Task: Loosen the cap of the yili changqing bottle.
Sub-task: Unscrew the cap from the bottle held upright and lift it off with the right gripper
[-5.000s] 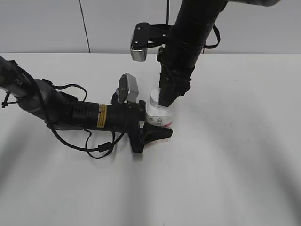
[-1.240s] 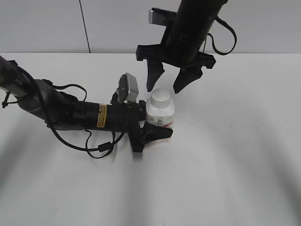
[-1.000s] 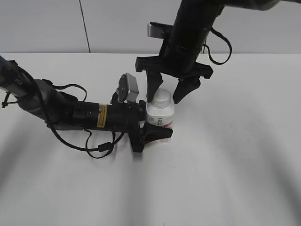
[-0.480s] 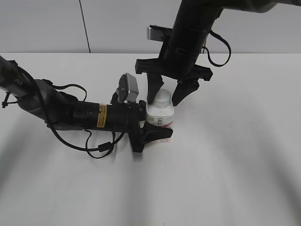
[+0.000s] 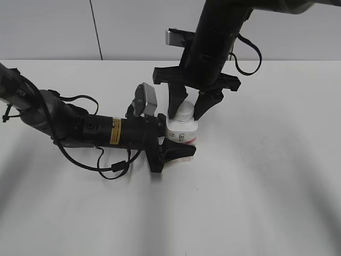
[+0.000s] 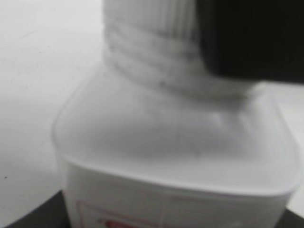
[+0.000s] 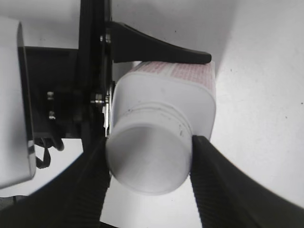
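Plain white table (image 5: 277,176), pale wall behind. Near the middle, upright, the yili changqing bottle (image 5: 182,132), body clamped between the left gripper (image 5: 173,140) jaws from the side, presumably to stop it spinning when the cap (image 5: 184,111) is twisted. From above, the right gripper (image 7: 149,166), fingers (image 7: 216,175) straddling the ribbed cap, touching or all but touching its sides; a firm pinch cannot be confirmed. Cap seated on the neck; contents hidden behind opaque plastic.

We see even, bright light; soft shadows on the white matte table (image 5: 256,176); our left wrist view is blurred.
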`<state>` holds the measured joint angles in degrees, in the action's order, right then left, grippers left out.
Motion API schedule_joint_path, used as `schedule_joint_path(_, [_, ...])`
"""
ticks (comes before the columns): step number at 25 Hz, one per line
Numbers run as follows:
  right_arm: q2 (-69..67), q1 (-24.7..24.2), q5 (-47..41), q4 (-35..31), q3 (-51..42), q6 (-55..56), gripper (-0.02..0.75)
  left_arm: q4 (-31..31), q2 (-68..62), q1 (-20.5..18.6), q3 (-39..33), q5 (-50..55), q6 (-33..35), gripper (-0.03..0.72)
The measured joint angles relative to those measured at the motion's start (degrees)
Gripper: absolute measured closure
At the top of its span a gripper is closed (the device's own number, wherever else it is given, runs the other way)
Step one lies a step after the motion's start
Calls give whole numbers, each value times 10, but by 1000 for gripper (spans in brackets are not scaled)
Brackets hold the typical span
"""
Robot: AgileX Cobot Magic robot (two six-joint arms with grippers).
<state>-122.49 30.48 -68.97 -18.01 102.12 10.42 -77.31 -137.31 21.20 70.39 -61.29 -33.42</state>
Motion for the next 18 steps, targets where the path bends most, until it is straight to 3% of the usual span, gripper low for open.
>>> schedule_joint_path(3, [0, 0, -2, 0, 0, -45, 325, 0, 0, 0, 0, 0, 0, 282])
schedule_joint_path(9, [0, 0, -16, 8, 0, -269, 343, 0, 0, 0, 0, 0, 0, 282])
schedule_joint_path(14, [0, -1, -27, 26, 0, -441, 454, 0, 0, -1, 0, -2, -2, 282])
schedule_joint_path(18, [0, -1, -28, 33, 0, -500, 482, -1, 0, -1, 0, -2, -2, 282])
